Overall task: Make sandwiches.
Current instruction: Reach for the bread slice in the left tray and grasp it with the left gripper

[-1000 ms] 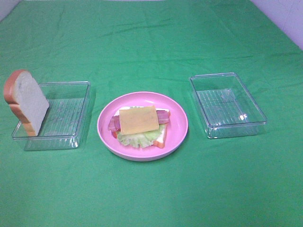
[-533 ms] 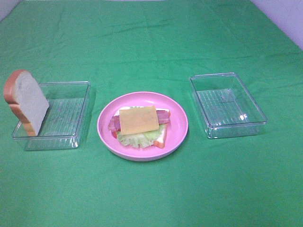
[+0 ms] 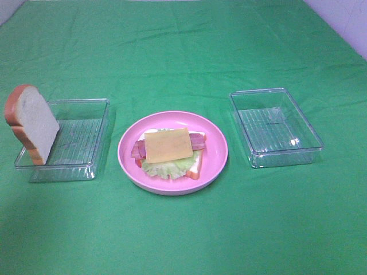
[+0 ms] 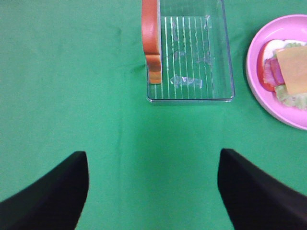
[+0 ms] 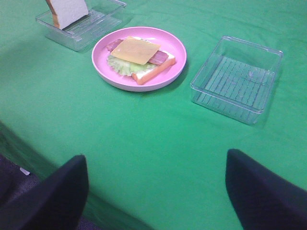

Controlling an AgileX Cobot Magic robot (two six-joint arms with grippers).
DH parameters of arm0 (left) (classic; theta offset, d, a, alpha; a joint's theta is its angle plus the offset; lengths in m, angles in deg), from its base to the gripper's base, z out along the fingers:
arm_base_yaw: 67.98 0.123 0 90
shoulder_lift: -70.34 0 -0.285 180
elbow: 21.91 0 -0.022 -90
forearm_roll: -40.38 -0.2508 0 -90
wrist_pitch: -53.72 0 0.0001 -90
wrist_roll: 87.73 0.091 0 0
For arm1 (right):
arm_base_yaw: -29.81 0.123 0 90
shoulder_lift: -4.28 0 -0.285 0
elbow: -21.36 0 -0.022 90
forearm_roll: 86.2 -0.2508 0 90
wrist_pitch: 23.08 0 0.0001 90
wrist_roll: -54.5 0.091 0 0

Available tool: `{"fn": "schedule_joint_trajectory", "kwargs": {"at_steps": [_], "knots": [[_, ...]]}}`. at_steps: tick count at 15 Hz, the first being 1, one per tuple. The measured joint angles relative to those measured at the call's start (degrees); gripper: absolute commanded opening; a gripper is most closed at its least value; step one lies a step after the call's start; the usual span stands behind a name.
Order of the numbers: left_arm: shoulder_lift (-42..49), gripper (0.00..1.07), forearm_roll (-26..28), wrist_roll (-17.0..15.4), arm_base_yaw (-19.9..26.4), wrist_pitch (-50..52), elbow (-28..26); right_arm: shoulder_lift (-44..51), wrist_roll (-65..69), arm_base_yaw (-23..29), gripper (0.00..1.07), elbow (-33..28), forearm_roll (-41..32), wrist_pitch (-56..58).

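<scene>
Bread slices [image 3: 30, 123] stand on edge at the outer-left end of the left tray [image 3: 86, 166], leaning against its wall, crust up. Long axis of the slice runs near vertical; broad white face looks toward the plate [image 3: 129, 166].

Centre: plate carries the open stack [image 3: 168, 150] of bread, lettuce, bacon and cheese on top. No top slice yet, so the closing slice is probably the next pick.

Right tray [image 3: 309, 150] holds nothing visible.

Left end effector [image 4: 153, 187] is spread wide, nothing between the fingers, hovering over bare counter [image 3: 183, 51]; the bread lies ahead of it, slightly to its left. Right end effector [image 5: 156, 191] is also spread and holding nothing, well apart from the bread, with plate and stack between.

Left arm is clearly nearer. A grip across the slice's thickness looks like the fit.
</scene>
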Motion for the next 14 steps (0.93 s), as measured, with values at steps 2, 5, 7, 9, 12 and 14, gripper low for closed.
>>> {"fn": "schedule_joint_trajectory", "kwargs": {"at_steps": [2,5,7,9,12,14], "knots": [[-11.7,0.71,-0.1,-0.3,0.0,-2.9,-7.1,0.0,0.0,0.0,0.76,0.0,0.0,0.0],[-27.2,0.72,-1.7,-0.3,0.0,-8.9,-19.5,0.0,0.0,0.0,0.76,0.0,0.0,0.0],[-35.4,0.72,-2.3,-0.4,0.0,-10.7,-27.3,0.0,0.0,0.0,0.76,0.0,0.0,0.0],[-41.8,0.72,-3.4,-0.4,0.3,-10.8,-33.6,0.0,0.0,0.0,0.76,0.0,0.0,0.0],[-47.3,0.72,-1.4,-0.5,3.8,-10.8,-37.9,0.0,0.0,0.0,0.76,0.0,0.0,0.0],[-51.0,0.72,1.7,0.0,8.7,-10.9,-38.2,0.0,0.0,0.0,0.76,0.0,0.0,0.0]]}}
